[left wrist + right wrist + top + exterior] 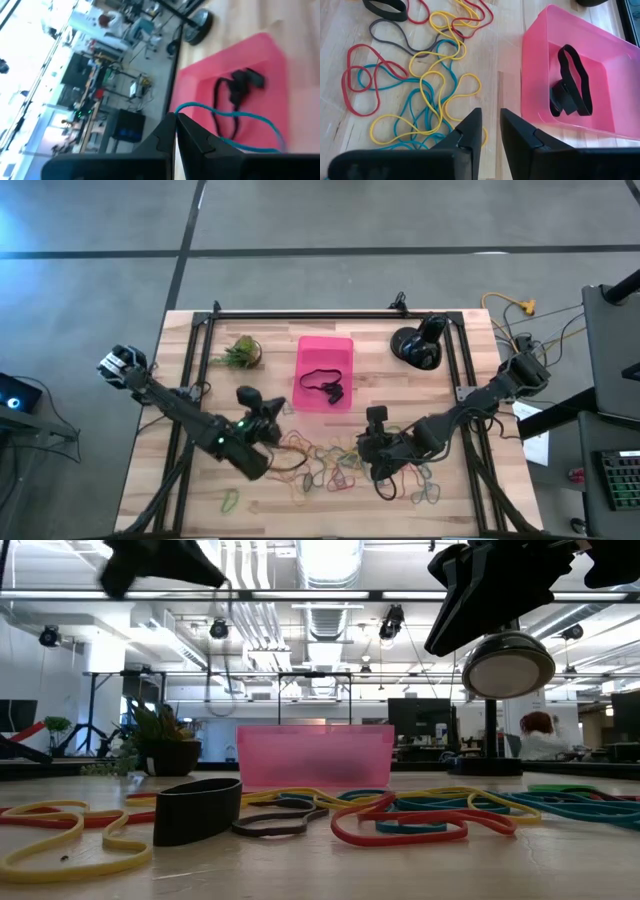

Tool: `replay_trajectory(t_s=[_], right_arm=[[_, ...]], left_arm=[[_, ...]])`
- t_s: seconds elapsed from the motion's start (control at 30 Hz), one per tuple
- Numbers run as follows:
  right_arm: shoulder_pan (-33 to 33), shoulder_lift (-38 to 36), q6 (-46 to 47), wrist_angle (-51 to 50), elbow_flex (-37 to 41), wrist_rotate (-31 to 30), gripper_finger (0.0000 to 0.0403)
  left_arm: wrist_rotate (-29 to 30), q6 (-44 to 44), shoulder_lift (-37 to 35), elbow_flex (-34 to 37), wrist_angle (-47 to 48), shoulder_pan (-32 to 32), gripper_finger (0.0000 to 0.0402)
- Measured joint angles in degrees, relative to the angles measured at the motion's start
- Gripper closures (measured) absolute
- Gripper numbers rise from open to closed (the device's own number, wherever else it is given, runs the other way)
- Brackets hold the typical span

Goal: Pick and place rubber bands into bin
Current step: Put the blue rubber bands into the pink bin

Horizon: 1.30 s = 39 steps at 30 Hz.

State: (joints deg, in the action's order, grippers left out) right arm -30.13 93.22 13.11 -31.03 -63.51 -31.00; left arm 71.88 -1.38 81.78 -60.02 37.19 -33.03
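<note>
A pink bin (325, 372) sits at upper centre of the high view on a pale wooden surface (450, 510), with only a black band or two (575, 80) inside. By that count the job looks barely begun. Most of the rubber bands (330, 465) lie in a loose tangle of red, yellow, teal and grey across the lower middle of the frame, with a stray yellow-green loop (231, 500) toward the lower left.

The left pincer (175, 122), seen at lower centre of its wrist picture just short of the bin, is pressed closed on a teal band (240, 117) that trails over the bin. The right pincer (490, 131) hangs over bare wood between the tangle and the bin, its fingers a narrow gap apart and holding nothing.

A small potted plant (240, 352) stands left of the bin, a round black object (415, 345) to its right. Beyond lies an open workshop with ceiling ducts, monitors and a person (540, 735) at far right.
</note>
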Motion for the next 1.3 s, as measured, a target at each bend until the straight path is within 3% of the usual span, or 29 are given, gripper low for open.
replay_trajectory(t_s=[0.2,0.47,0.73,0.93,1.17,1.3], right_arm=[[0.02,-0.01,-0.01,0.0,0.0,0.0,0.0342],[0.01,-0.01,-0.01,0.0,0.0,-0.02,0.0338],[0.02,-0.01,-0.03,-0.01,0.09,-0.02,0.0344],[0.01,-0.03,-0.03,-0.02,0.21,-0.02,0.034],[0.02,-0.05,-0.03,0.02,0.22,-0.04,0.0342],[0.01,-0.05,-0.03,0.03,0.31,-0.04,0.0344]], left_arm=[[-1.13,13.04,-0.07,0.56,-11.54,8.43,0.0402],[-18.11,26.9,0.51,1.41,-28.96,21.29,0.0401],[-32.15,27.37,3.29,1.46,-32.93,32.04,0.0401],[-34.48,27.26,8.44,1.48,-32.92,35.48,0.0401],[-34.95,27.27,14.13,0.99,-33.21,35.67,0.0401],[-38.09,27.28,15.81,0.07,-33.27,35.75,0.0401]])
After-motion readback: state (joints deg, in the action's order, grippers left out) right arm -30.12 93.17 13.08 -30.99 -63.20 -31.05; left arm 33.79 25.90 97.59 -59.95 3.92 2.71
